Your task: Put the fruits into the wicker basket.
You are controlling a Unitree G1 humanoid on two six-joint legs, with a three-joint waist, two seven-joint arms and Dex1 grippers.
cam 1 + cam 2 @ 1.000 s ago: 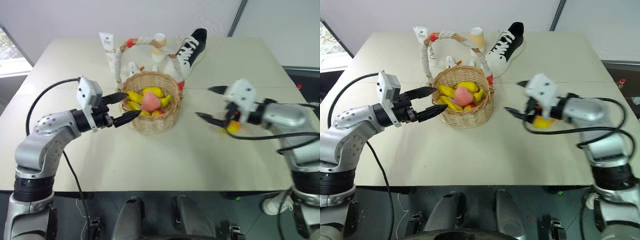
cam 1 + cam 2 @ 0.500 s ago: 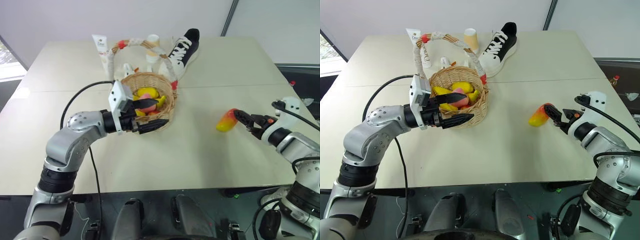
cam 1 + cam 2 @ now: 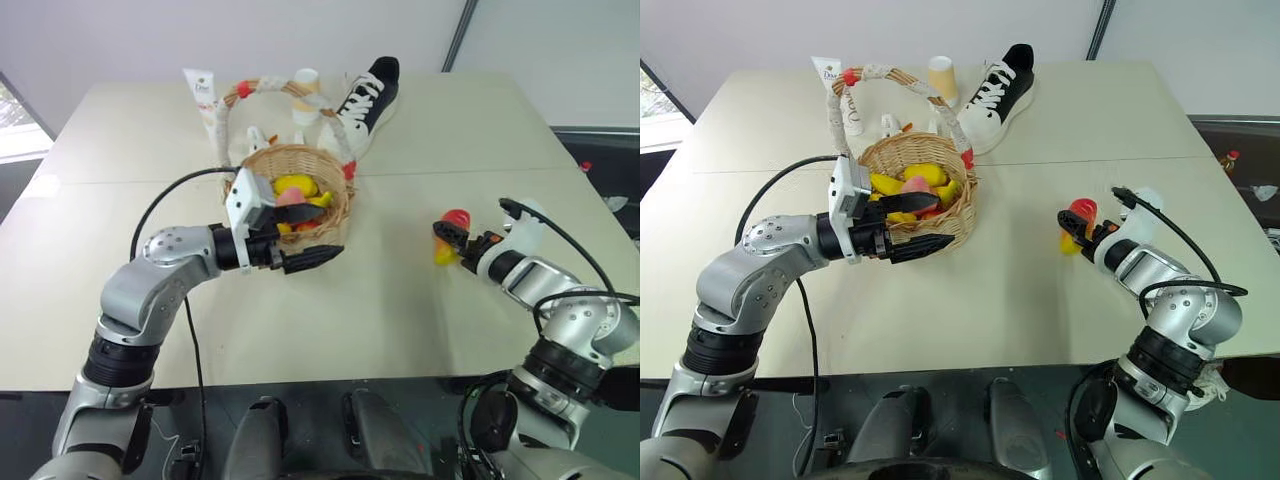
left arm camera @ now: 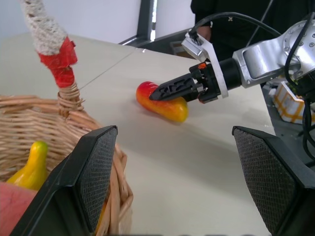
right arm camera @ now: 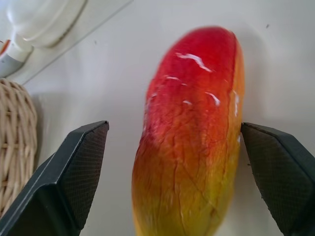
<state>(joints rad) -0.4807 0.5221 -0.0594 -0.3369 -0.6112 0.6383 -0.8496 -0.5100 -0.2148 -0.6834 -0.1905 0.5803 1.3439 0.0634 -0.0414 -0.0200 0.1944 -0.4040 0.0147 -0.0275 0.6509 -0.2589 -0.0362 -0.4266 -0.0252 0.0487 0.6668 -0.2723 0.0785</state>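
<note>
Lay on the worktop (image 3: 400,300): the red and yellow mango (image 5: 189,142), well apart from the wicker basket (image 3: 318,165). Sat wide open around the mango, one finger on each side, not squeezing it: the right tool (image 3: 1072,218). Hung partly open and empty just beside the basket's front wall: the left tool (image 3: 300,250). Already rested inside the basket: banana (image 4: 30,164), peach (image 3: 288,197), lemon (image 3: 293,184).
</note>
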